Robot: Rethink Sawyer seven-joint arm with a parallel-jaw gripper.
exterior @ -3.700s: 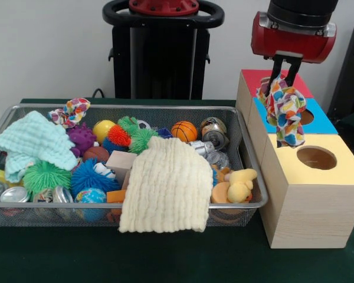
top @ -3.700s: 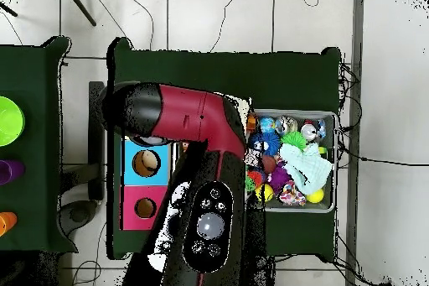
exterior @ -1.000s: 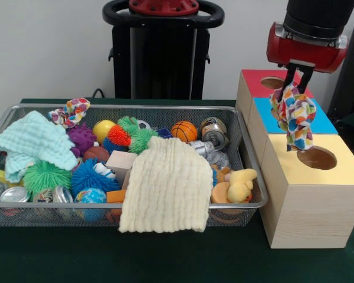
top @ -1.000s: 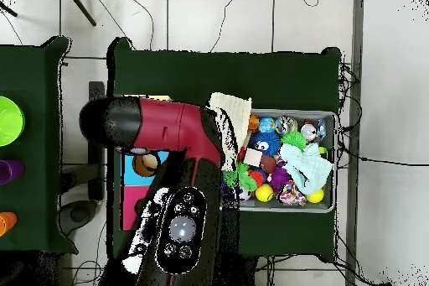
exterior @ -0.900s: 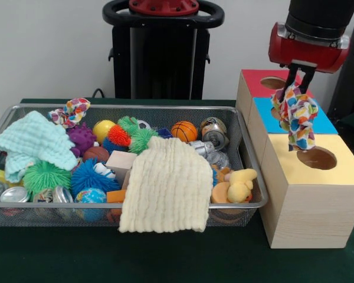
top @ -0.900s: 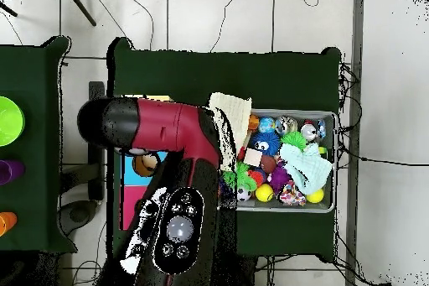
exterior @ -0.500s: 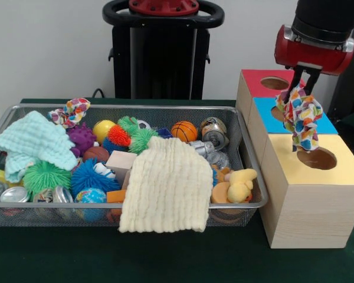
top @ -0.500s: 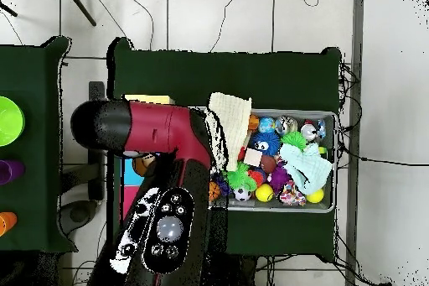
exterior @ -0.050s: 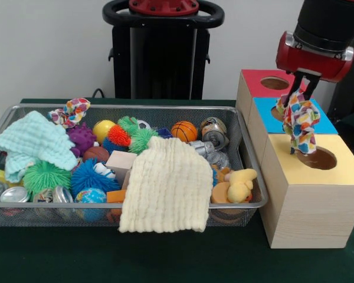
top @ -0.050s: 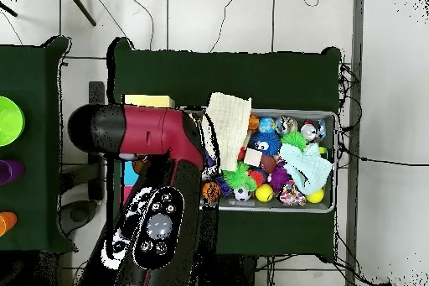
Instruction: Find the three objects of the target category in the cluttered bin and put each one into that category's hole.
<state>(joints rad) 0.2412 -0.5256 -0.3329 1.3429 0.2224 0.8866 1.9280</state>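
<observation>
My gripper [exterior @ -0.050s: 299, 90] is shut on a colourful patterned cloth [exterior @ -0.050s: 299, 122] that hangs down from it. The cloth's lower end dangles just over the round hole [exterior @ -0.050s: 316, 157] in the yellow top of the wooden box [exterior @ -0.050s: 310, 206]. A blue-topped section with a hole [exterior @ -0.050s: 277, 112] and a red-topped section with a hole [exterior @ -0.050s: 275, 83] lie behind it. In the wire bin [exterior @ -0.050s: 245, 206], a cream knitted cloth [exterior @ -0.050s: 166, 186] drapes over the front rim, a mint cloth [exterior @ -0.050s: 32, 141] lies at the left, and a second patterned cloth [exterior @ -0.050s: 71, 111] rests on the back rim. From overhead the arm [top @ -0.050s: 142, 136] covers the box and gripper.
The bin also holds spiky balls, small sports balls, metal cans [exterior @ -0.050s: 213, 132], a wooden block [exterior @ -0.050s: 121, 161] and a yellow plush duck [exterior @ -0.050s: 240, 184]. From overhead, coloured cups [top @ -0.050s: 8, 121] stand on a side table at the left.
The gripper has carried the patterned cloth to the right and down, towards the yellow section's hole. Bin contents are unchanged.
</observation>
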